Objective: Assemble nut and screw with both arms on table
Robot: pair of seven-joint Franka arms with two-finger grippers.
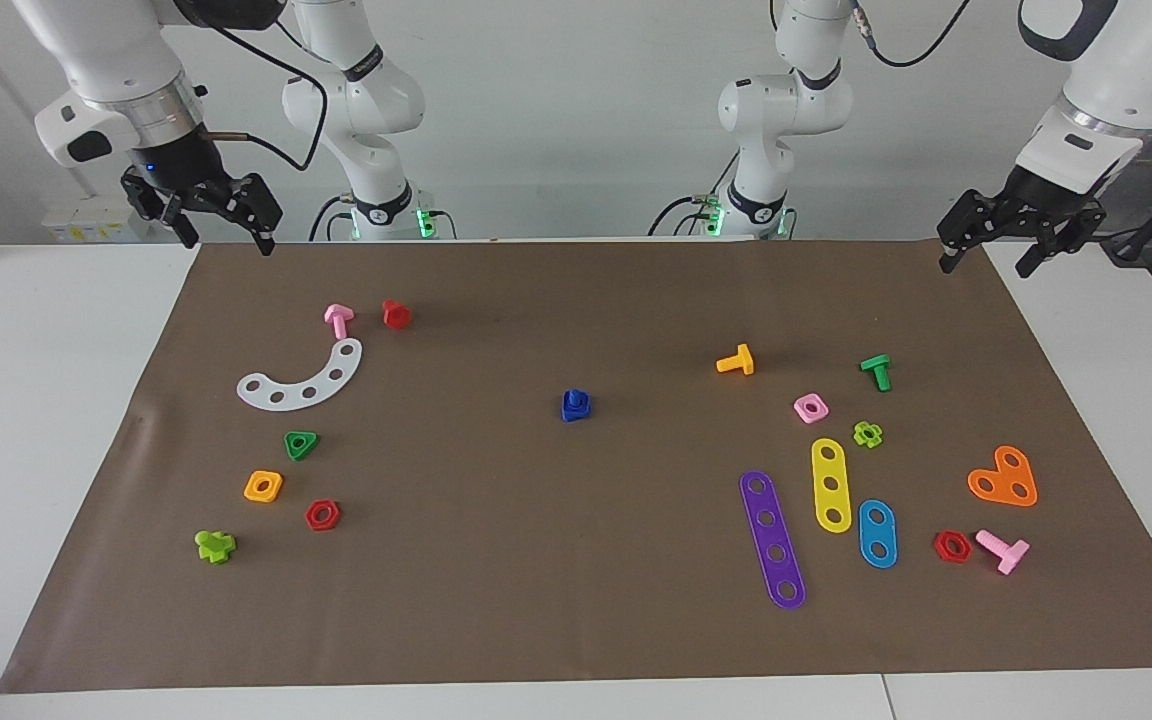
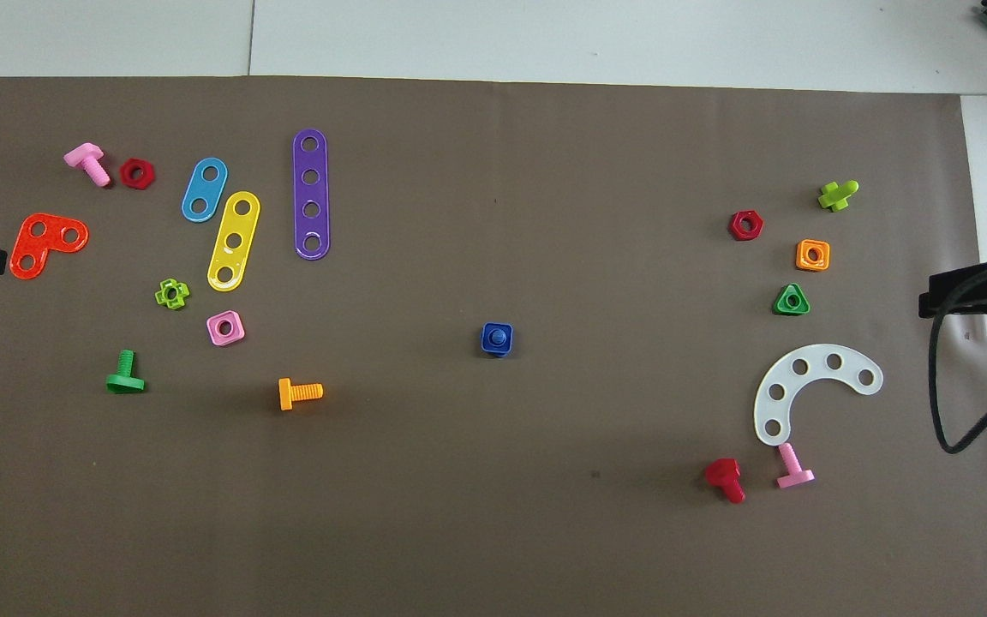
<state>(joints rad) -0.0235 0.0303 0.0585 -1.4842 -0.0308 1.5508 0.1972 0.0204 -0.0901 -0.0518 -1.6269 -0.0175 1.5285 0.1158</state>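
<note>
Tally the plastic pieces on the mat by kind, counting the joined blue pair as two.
Coloured plastic screws: 7
Coloured plastic nuts: 7
Flat holed plastic plates: 5
Total: 19
</note>
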